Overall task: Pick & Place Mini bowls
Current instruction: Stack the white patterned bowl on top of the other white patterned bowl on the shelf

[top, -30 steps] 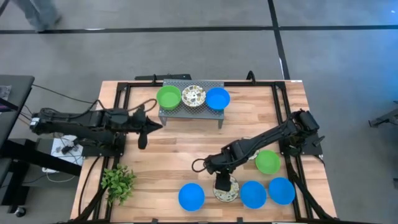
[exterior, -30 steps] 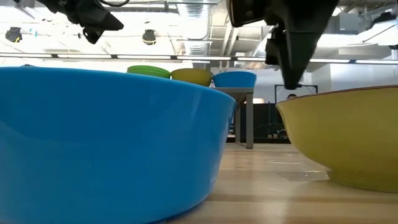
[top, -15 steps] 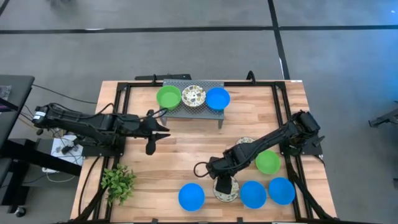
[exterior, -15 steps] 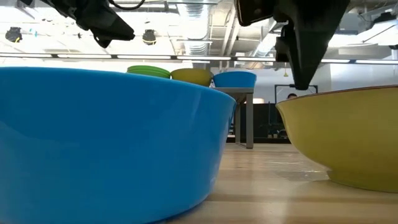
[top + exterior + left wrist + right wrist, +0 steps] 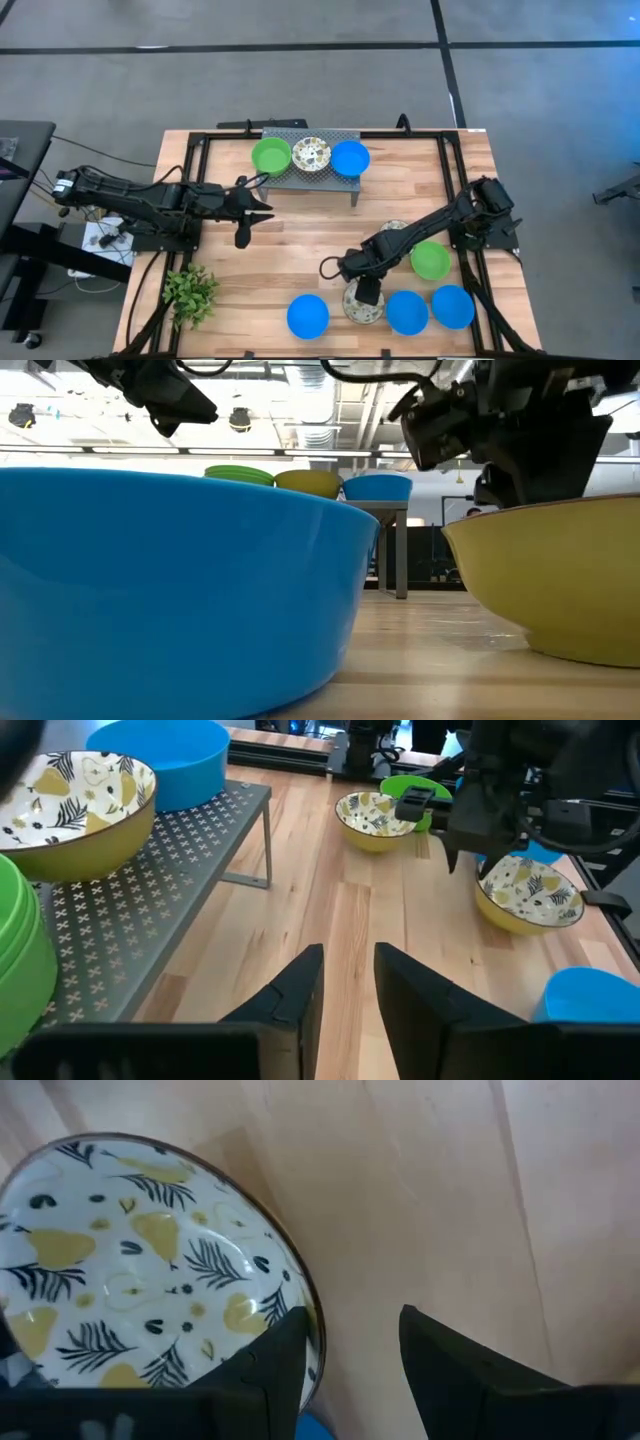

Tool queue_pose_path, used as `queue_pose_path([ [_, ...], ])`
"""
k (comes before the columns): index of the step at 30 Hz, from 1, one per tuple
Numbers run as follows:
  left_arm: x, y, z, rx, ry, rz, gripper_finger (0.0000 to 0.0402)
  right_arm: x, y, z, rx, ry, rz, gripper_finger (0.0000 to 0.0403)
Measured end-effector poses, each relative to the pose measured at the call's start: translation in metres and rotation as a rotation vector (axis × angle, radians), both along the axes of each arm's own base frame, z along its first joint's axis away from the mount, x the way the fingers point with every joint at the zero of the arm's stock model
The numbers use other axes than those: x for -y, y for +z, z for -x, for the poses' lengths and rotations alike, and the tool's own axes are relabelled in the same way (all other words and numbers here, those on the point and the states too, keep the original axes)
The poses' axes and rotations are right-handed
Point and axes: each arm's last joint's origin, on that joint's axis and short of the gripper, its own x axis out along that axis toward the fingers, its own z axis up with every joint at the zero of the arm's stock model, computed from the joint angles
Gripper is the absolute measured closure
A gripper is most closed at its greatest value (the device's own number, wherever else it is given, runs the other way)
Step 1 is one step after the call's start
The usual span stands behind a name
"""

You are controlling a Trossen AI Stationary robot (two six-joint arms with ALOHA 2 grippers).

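Note:
A white leaf-patterned bowl with a yellow outside (image 5: 360, 310) (image 5: 140, 1290) sits on the table near the near edge. My right gripper (image 5: 366, 293) (image 5: 350, 1320) is open just above its rim (image 5: 312, 1312), one finger over the inside and one outside. Whether they touch the rim cannot be told. Blue bowls (image 5: 307, 316) (image 5: 407, 312) (image 5: 452, 306) flank it, and a green bowl (image 5: 431, 260) lies farther right. Another patterned bowl (image 5: 376, 818) sits behind my right arm. My left gripper (image 5: 245, 215) (image 5: 348, 970) hovers open in front of the rack.
A grey mesh rack (image 5: 300, 180) at the far side carries a green bowl (image 5: 271, 156), a patterned bowl (image 5: 311, 155) and a blue bowl (image 5: 349, 158). A small leafy plant (image 5: 190, 290) stands at the near left corner. Bare wood (image 5: 290, 250) lies between rack and near bowls.
My left gripper moved toward the table's right and a little nearer, then stopped. My right gripper dropped toward the patterned bowl and tipped over, ending low over its rim. No bowl moved.

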Motion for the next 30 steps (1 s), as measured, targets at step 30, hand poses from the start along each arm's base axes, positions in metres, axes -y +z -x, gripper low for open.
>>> queue_pose_path([
  [30, 0.000, 0.002, -0.001, 0.017, 0.000, 0.003, 0.0312, 0.013, -0.010, -0.011, 0.087, -0.064, -0.072, 0.0391],
])
